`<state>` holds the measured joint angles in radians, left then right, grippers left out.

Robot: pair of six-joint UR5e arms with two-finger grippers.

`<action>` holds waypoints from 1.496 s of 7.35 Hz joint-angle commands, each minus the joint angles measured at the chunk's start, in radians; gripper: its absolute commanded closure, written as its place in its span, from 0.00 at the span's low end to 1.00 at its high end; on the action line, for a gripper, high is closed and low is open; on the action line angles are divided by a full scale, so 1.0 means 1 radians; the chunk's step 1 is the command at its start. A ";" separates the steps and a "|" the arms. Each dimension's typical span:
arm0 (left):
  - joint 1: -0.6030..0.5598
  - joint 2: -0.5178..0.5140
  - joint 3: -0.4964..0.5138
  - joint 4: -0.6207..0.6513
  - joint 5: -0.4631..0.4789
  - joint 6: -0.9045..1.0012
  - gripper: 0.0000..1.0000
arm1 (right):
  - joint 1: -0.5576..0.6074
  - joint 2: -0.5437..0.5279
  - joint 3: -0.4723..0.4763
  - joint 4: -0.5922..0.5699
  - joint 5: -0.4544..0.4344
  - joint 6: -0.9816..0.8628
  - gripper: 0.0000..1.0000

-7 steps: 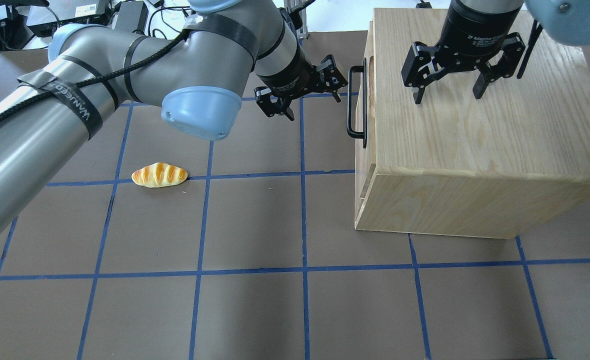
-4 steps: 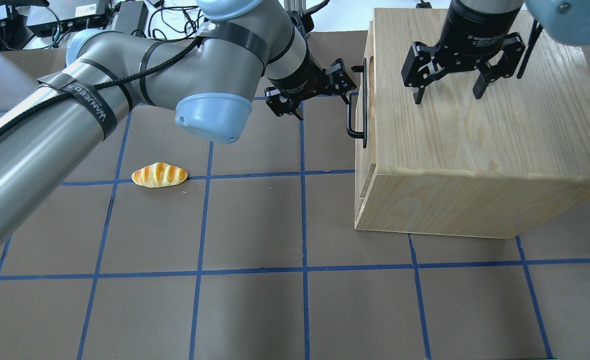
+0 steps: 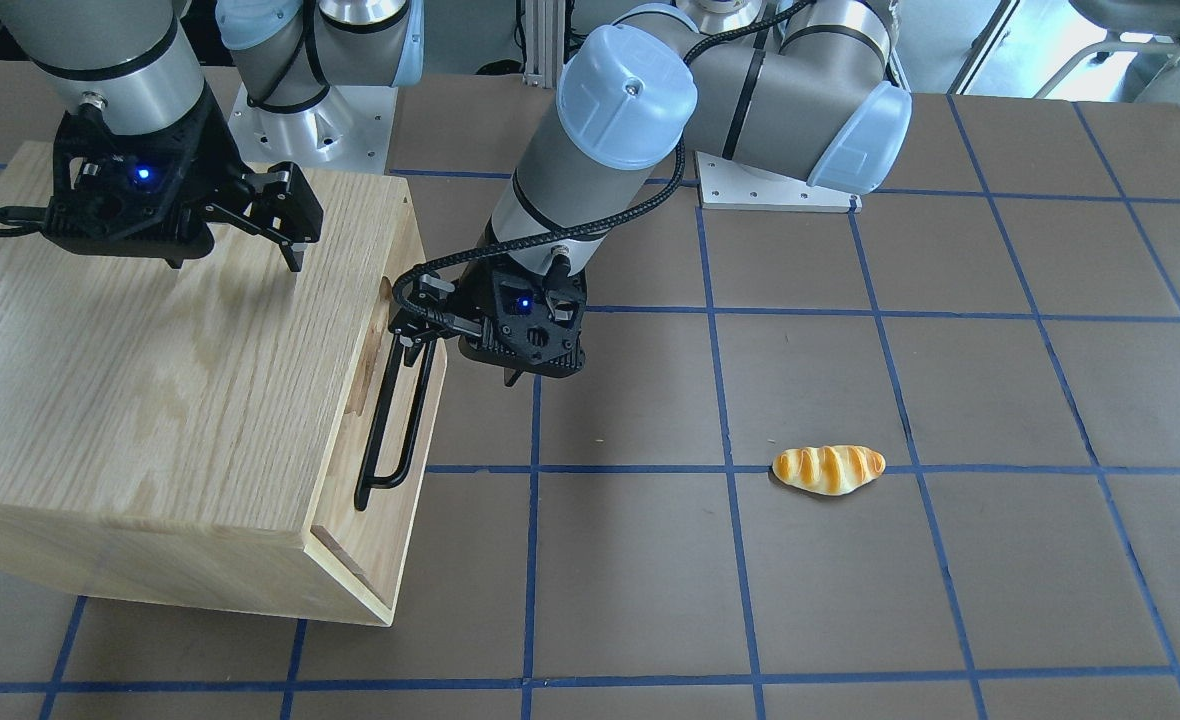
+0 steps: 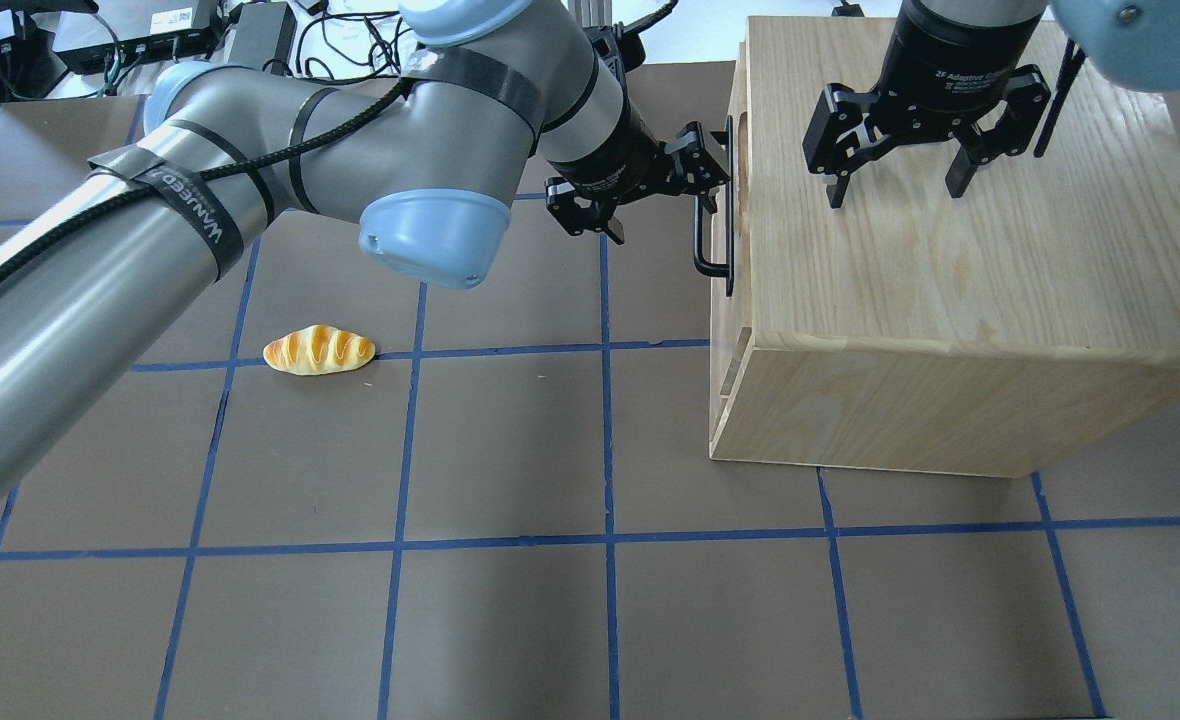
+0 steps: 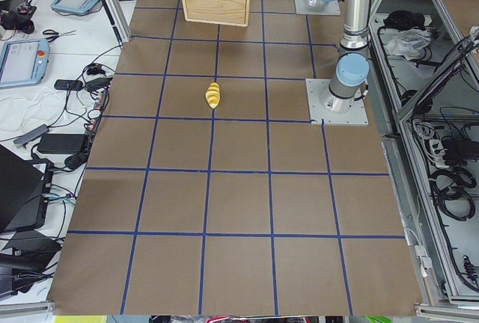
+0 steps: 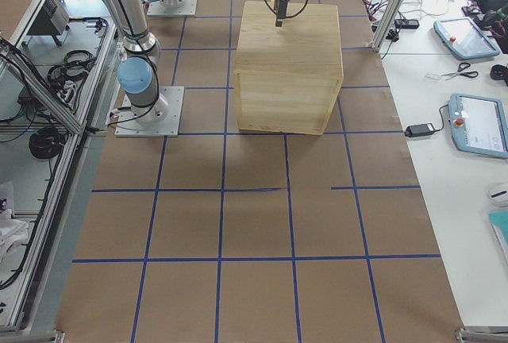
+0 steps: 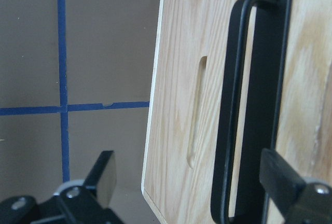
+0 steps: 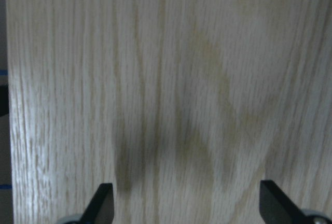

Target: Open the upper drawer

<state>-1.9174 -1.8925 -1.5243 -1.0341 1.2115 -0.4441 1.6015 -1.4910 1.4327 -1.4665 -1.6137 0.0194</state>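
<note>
Although the released left hand (image 7: 191, 167) straddled the black bar handle (image 7: 228, 105), the upper drawer (image 7: 176, 105) ahead of it sat fully shut; clenching and the outward pull were not yet done.

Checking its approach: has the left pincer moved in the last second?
Yes, the left pincer moved right in the overhead view, closer to the black drawer handle.

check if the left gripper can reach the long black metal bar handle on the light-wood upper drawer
Probably yes. The left gripper is open at the long black metal bar handle of the light-wood upper drawer; in the wrist view the bar lies between its fingers, nothing blocking.
</note>
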 commanded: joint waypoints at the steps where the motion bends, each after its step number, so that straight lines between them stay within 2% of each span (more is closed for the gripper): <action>1: 0.000 -0.008 0.000 0.000 -0.001 0.001 0.00 | -0.002 0.000 0.000 0.000 0.000 0.001 0.00; 11: -0.005 -0.028 -0.005 0.002 -0.001 -0.001 0.00 | 0.000 0.000 0.000 0.000 0.000 0.001 0.00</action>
<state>-1.9220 -1.9181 -1.5283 -1.0326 1.2102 -0.4460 1.6011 -1.4911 1.4330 -1.4665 -1.6138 0.0198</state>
